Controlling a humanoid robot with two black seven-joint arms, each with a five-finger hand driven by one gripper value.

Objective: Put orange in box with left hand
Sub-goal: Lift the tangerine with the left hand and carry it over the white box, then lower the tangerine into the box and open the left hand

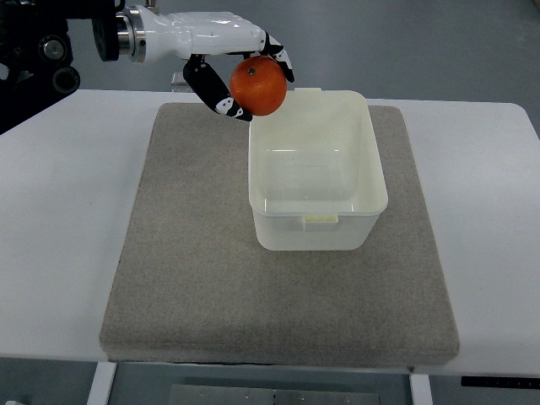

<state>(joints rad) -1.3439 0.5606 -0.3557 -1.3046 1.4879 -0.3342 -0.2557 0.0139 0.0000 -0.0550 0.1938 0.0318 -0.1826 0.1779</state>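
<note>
The left hand (226,61), glossy white with black fingers (202,84), is curled around a round, dimpled orange (259,85). Just beyond the fingertips, partly under the fruit, sits a translucent rectangular plastic box (316,224) on a coarse grey mat (186,253).

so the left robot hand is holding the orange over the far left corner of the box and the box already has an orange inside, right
Not quite. The top view shows the box empty. The rest stands: the left robot hand holds the orange over the box's far left corner.
</note>
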